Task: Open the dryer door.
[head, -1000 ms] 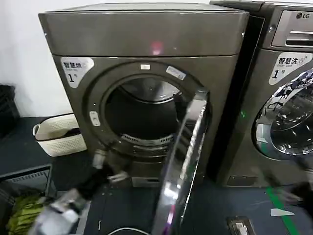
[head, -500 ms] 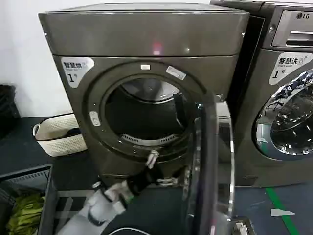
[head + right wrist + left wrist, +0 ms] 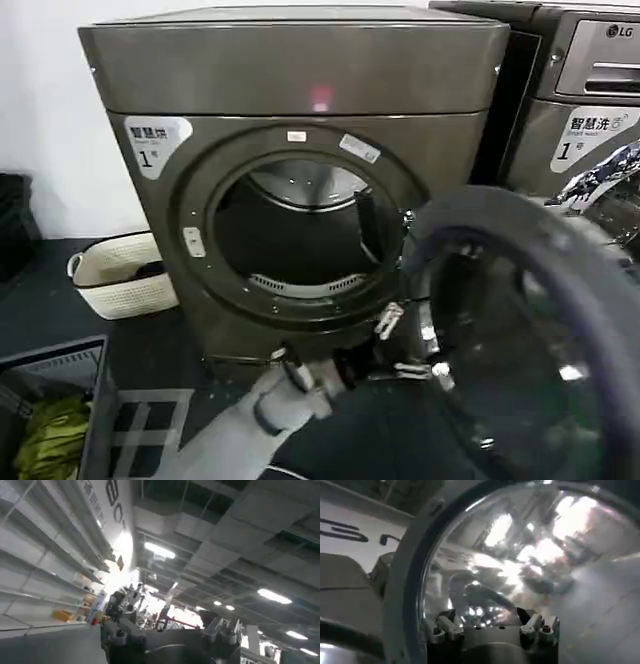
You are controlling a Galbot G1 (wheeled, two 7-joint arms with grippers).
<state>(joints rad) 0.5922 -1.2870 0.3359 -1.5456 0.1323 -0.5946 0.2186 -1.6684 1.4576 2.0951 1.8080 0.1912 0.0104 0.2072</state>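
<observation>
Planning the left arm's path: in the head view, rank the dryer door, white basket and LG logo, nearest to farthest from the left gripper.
From the left gripper:
1. Dryer door, right beside it, swung open.
2. White basket, on the floor, far left.
3. LG logo, top right corner.

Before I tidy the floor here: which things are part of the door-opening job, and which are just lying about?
Job: dryer; dryer door, swung wide open; left claw at its inner rim.
Lying about: white basket; LG machine; grey crate of green items.
</observation>
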